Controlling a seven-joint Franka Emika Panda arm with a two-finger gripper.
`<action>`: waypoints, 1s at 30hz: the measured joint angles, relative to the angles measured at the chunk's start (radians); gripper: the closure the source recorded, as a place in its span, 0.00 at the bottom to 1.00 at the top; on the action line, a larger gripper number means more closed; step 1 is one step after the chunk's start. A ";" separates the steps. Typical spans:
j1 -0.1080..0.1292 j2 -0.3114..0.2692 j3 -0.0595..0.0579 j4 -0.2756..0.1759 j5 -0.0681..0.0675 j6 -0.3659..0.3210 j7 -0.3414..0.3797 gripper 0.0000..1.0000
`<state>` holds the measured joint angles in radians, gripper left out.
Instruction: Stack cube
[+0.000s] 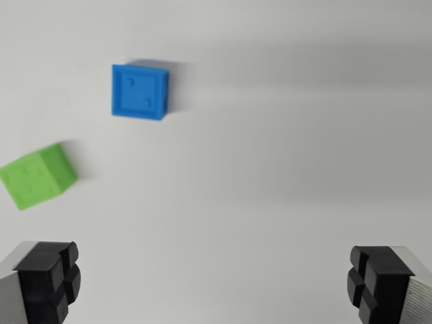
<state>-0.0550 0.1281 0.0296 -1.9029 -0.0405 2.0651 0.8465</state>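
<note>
While I look down through the wrist camera, my claw (216, 283) is spread wide, one finger at each bottom corner of the view and nothing between them. Each finger has a pale grey ribbed metal-looking body, and the fingertips (50, 277) carry black rubbery pads moulded into chunky blocks with grooves cut across them. Both pads hang above bare surface, touching no cube.

Up in the wrist view's upper left I have the small blue plastic cube (140, 91), seen almost straight down onto its top. That top face is matte, with a raised rim running round the edge and two little round dimples set on a diagonal inside it. Its edges look crisp and square, and a soft shadow trails off to its right.

Lower down, hard against the wrist view's left edge, sits the small bright green plastic cube (37, 177), turned at an angle so I see its top and one side face. The surface is matte too; I can just make out faint dimples on top, though it is slightly blurred.

The two cubes are apart from each other, both resting flat on the smooth, plain white bench (283, 155), and both well clear of my claw. I can read no writing, label or brand on anything.
</note>
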 joint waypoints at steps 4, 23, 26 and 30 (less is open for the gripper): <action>0.000 0.000 0.000 0.000 0.000 0.000 0.000 0.00; 0.004 0.013 0.001 -0.004 0.000 0.013 0.010 0.00; 0.006 0.019 0.001 -0.006 0.000 0.020 0.016 0.00; 0.010 0.032 0.002 -0.010 0.000 0.034 0.027 0.00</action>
<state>-0.0451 0.1601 0.0318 -1.9124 -0.0405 2.0992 0.8737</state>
